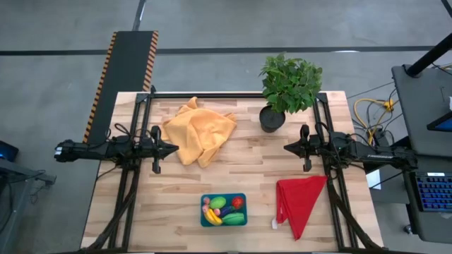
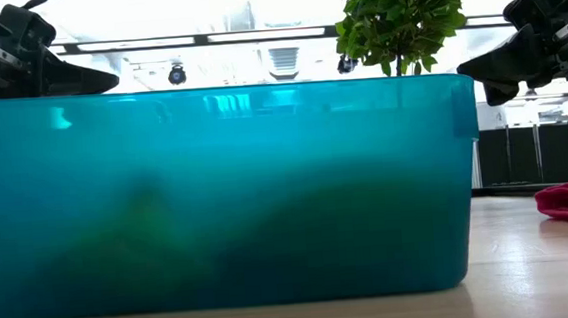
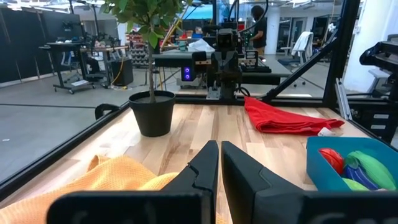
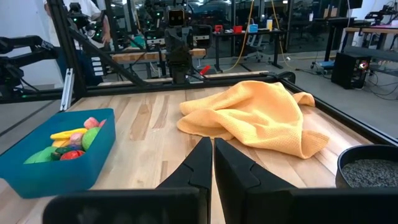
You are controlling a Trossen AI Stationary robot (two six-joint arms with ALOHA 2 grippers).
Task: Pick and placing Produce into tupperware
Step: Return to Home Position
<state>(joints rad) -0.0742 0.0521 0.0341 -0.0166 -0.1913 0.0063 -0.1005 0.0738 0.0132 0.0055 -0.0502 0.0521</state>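
The wooden table (image 1: 247, 176) carries everything. No toy piece lies loose on its boards in the high view, so the picking and placing looks finished, and the step in hand reads as parking the arms.

Both arms lie level above the table, one reaching in from the left edge and one from the right, pointing at each other across the middle. The left gripper (image 1: 173, 149) hovers just beside the orange cloth (image 1: 200, 131), which lies crumpled toward the far left corner. Its wrist view shows the fingers drawn together to a thin slit, with nothing between them. The right gripper (image 1: 287, 148) hangs near the right edge, between the potted plant (image 1: 288, 85) at the far edge and the red cloth (image 1: 300, 201) near the front right corner. Its fingers are likewise pinched to a slit and hold nothing.

The tupperware (image 1: 223, 195) sits at the front edge, about midway along it, well apart from both grippers and from both cloths. The produce (image 1: 224, 210) lies heaped inside. A yellow banana (image 1: 213, 217) and a green piece (image 1: 234, 219) lie along the front wall, a red tomato (image 1: 237, 202) toward the far right corner of the bin, and a small pink bit (image 4: 92, 122) shows in the right wrist view.

The next move seems to call for very little. Any remaining travel should be a short settle into the rest pose, with the fingers closed, the left arm clear of the orange cloth, and the right arm clear of the plant's pot.
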